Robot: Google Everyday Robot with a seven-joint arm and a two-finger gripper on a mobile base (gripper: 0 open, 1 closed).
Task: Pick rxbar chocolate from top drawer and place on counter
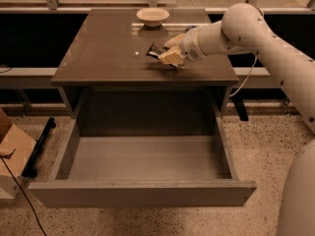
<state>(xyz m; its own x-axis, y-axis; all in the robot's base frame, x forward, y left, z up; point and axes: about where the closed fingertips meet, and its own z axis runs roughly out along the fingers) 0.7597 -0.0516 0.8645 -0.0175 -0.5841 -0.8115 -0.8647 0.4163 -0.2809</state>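
- Camera view, looking down from the front on a grey cabinet.
- hand (164, 56) low over the right-centre of the worktop (98, 48), on the end of a white arm (246, 28) reaching in from the right.
- Cream fingers (173, 59) opening around one end of the rxbar chocolate (154, 49), with a wide gap and nothing else held.
- Black wrapper of the rxbar chocolate sticking out of the hand toward the left and rear, tilted, right at the worktop surface; touching it or just above it, cannot tell.
- top drawer (142, 194) pulled far out below the worktop, smooth grey interior in view, flat front panel nearest the camera.
- Small pale bowl (152, 16) at the rear edge of the worktop, behind the hand and well apart from the bar.
- Glossy dark worktop, with a faint reflection just in front of the bowl.
- Speckled floor (266, 151) around the cabinet.
- cardboard box (12, 146) at the left edge, with a thin black cable (19, 200) on the floor in front of it.
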